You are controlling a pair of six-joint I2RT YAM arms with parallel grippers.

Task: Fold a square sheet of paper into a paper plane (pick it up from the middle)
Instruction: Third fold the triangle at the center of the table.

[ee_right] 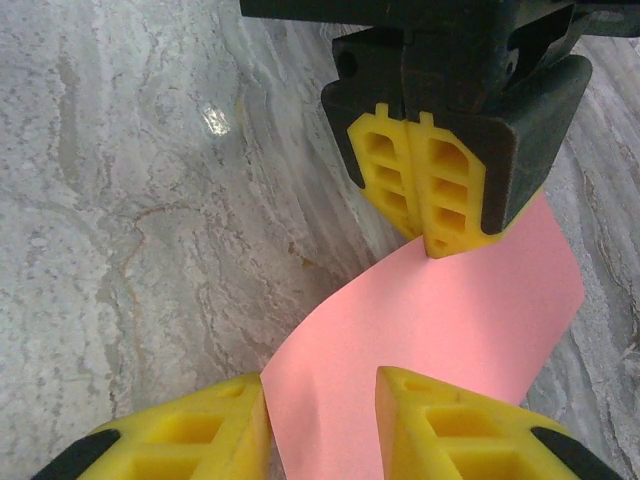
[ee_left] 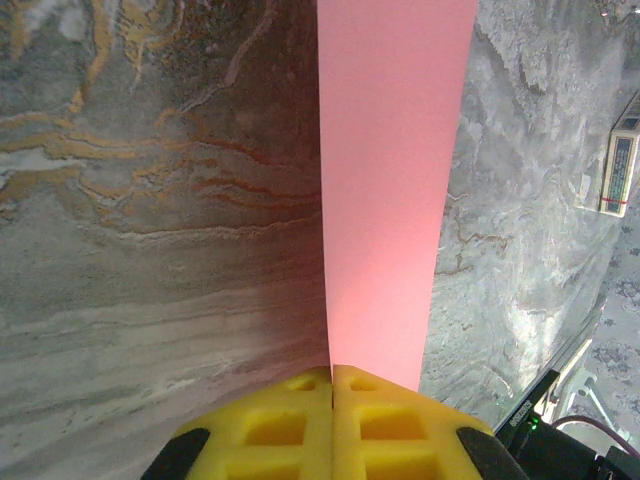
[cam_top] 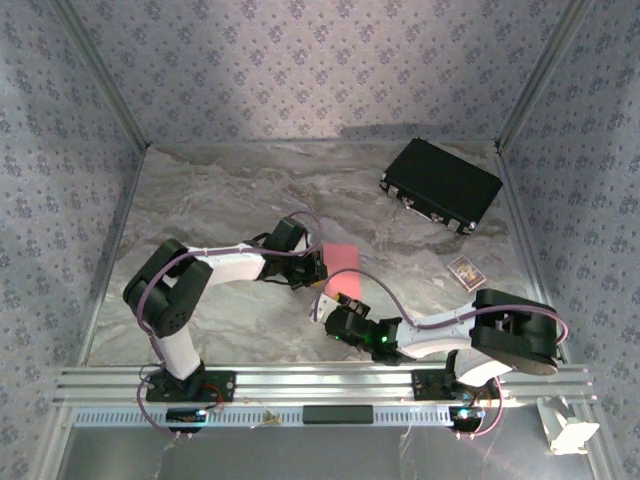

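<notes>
- Slippage is looking like the first risk. The left gripper [ee_left: 332, 372], its yellow fingers pressed together, is pinching the square sheet of paper [ee_left: 390, 180] right at one edge, so a small tug could be pulling the sheet free.
- The sheet is sitting near the middle of the tabletop [cam_top: 220, 190], between the two arms, and is bowing in a curve from the left gripper toward the right one.
- The right gripper [ee_right: 322, 400] is standing spread, with the sheet's near edge lying between its fingers [ee_right: 450, 425] and not yet clamped. If it is closing off-centre or on a skewed edge, any crease made from here is likely coming out crooked.
- Once both ends are gripped, moving the arms apart could be tearing the thin paper, while moving them together could be crumpling it.
- Pressing down on the bowed part could be setting a stray fold.
</notes>
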